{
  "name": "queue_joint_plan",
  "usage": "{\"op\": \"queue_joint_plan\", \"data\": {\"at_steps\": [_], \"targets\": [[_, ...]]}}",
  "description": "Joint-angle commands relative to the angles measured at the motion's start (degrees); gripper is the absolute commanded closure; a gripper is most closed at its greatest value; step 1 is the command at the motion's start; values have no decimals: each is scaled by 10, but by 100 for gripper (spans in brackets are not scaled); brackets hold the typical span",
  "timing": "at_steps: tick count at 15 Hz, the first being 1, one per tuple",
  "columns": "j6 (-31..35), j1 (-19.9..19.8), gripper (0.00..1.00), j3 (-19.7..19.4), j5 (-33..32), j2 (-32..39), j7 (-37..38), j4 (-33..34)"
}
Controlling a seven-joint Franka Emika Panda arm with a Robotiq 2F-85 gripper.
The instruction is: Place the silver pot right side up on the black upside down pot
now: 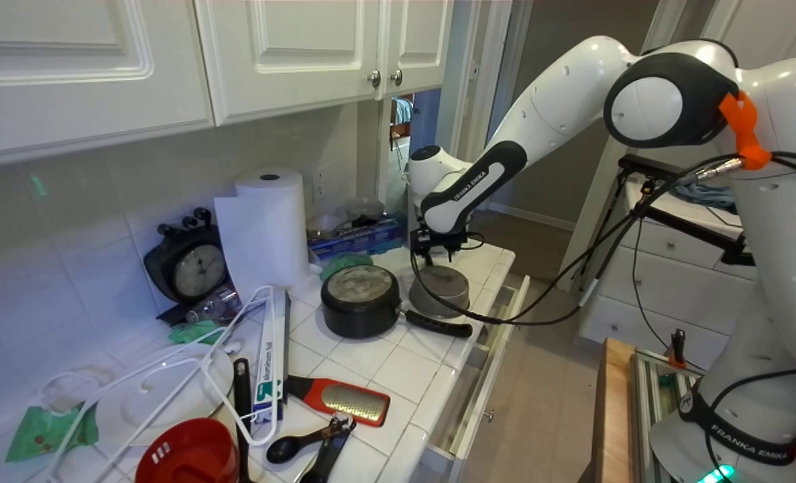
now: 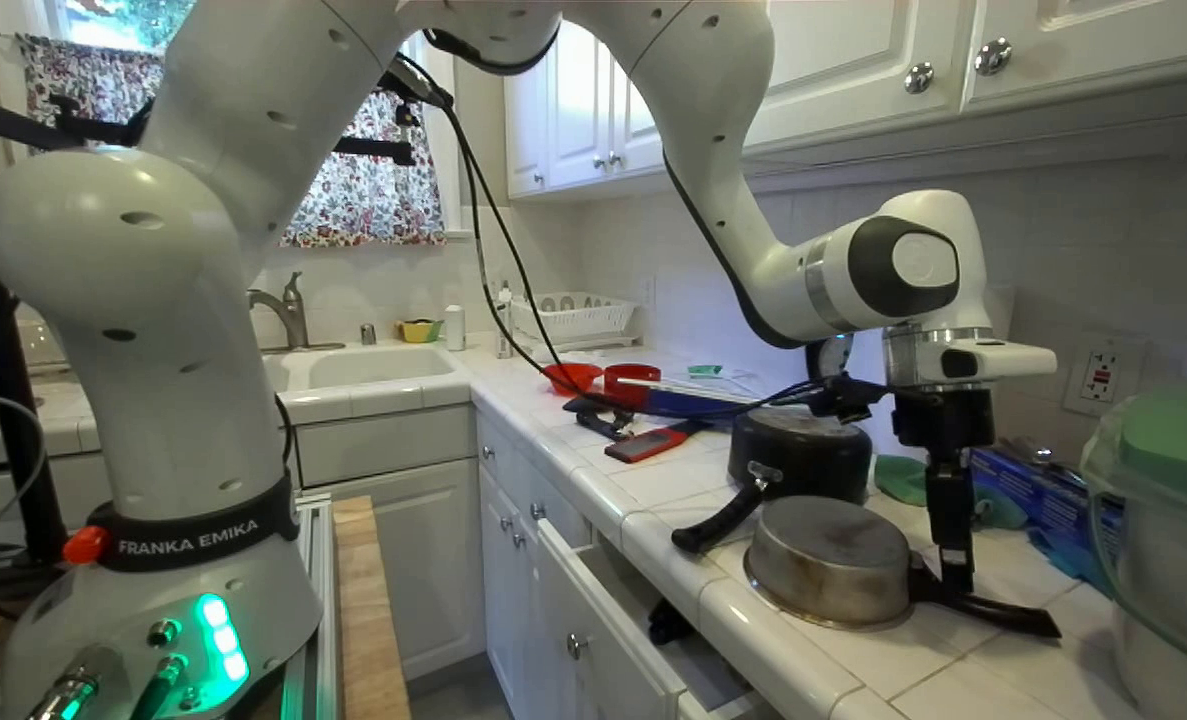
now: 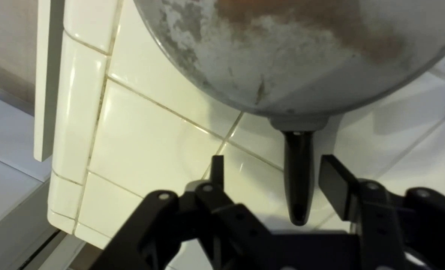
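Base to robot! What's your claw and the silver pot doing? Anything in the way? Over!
Gripper open, not gripping. Silver pot upside down on counter, its handle between the jaws. Black pot close by, long handle perhaps in the way.

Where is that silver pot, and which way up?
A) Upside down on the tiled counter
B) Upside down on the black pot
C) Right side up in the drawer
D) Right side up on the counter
A: in an exterior view the silver pot rests bottom up, rim down, on the tiled counter.
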Motion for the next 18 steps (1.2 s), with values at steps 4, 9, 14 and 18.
{"op": "queue_joint_plan", "data": {"at_steps": [4,9,14,18], "targets": [[68,-15,0,5,53,40,-57,16],[86,-13,26,3,81,60,-77,23],[85,-11,62,3,104,69,-85,33],[67,-13,90,7,126,65,-93,40]]}}
